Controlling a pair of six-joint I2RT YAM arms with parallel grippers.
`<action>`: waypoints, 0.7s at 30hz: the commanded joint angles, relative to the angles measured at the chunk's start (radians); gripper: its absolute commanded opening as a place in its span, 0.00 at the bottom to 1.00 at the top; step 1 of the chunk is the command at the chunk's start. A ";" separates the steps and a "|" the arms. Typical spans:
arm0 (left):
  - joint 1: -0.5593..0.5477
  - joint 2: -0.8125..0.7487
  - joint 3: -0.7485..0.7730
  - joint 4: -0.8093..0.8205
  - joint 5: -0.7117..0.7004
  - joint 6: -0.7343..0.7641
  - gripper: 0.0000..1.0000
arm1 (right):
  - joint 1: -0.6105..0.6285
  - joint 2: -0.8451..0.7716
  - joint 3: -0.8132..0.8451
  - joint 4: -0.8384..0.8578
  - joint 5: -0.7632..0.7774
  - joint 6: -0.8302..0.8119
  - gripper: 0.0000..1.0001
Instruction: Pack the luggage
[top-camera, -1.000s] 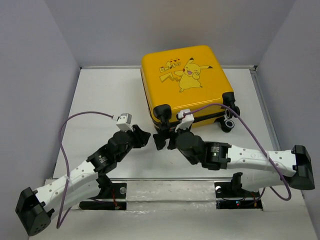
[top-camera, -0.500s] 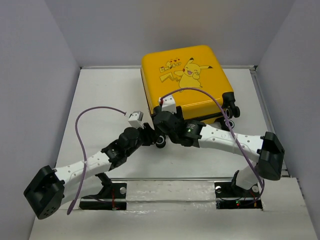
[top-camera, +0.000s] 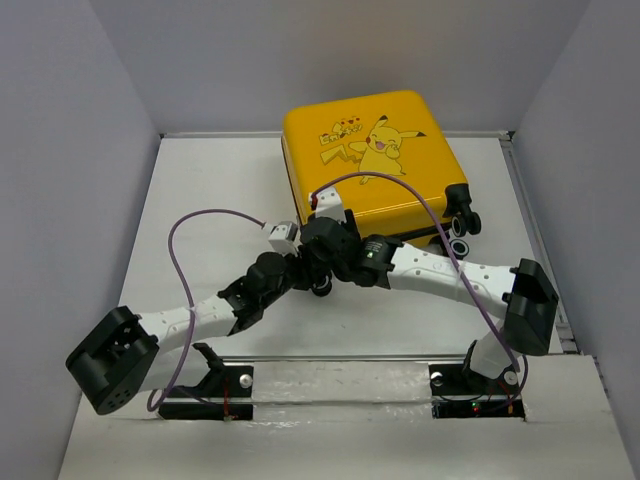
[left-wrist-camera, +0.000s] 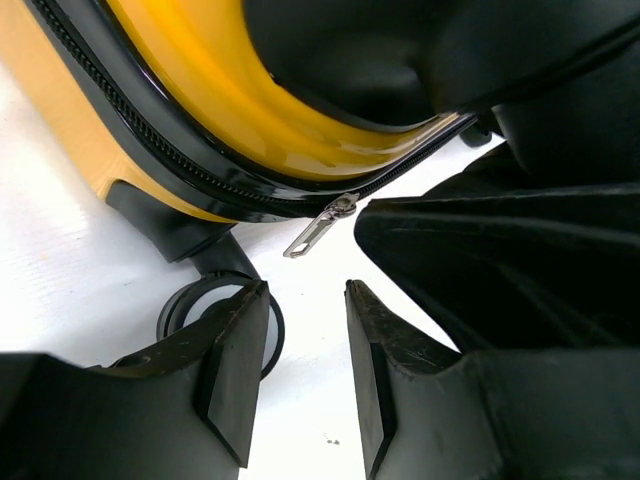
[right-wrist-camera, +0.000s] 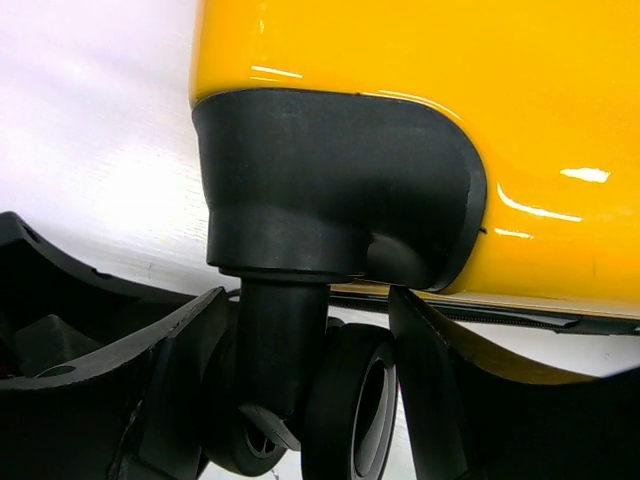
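The luggage (top-camera: 370, 150) is a glossy yellow hard-shell case that lies flat and closed at the back of the table, cartoon lid up. My right gripper (top-camera: 322, 272) is at its near left corner. In the right wrist view the right gripper (right-wrist-camera: 307, 295) has a finger on each side of the black twin wheel (right-wrist-camera: 355, 400) under the yellow shell (right-wrist-camera: 400, 50), closed against it. My left gripper (left-wrist-camera: 306, 290) stands open just left of that corner with only table between its fingers. The silver zipper pull (left-wrist-camera: 318, 228) hangs from the black zip just ahead of it.
Two more black wheels (top-camera: 460, 235) stick out at the case's near right corner. Grey walls close in the white table (top-camera: 200, 190) on the left, back and right. Purple cables loop over both arms, which crowd together at the case's near left corner.
Both arms have reached forward to the case's near left corner. The right gripper's jaws have narrowed around the wheel. The left gripper's opening is nearly unchanged.
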 joint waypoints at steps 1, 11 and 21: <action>-0.003 0.029 -0.007 0.183 0.038 0.039 0.49 | -0.007 -0.014 0.052 -0.055 0.028 -0.056 0.07; -0.002 0.114 0.019 0.322 -0.010 0.056 0.63 | -0.007 -0.029 0.028 0.000 -0.043 -0.055 0.07; -0.003 0.178 0.033 0.466 0.047 0.013 0.63 | -0.007 -0.023 0.000 0.040 -0.083 -0.052 0.07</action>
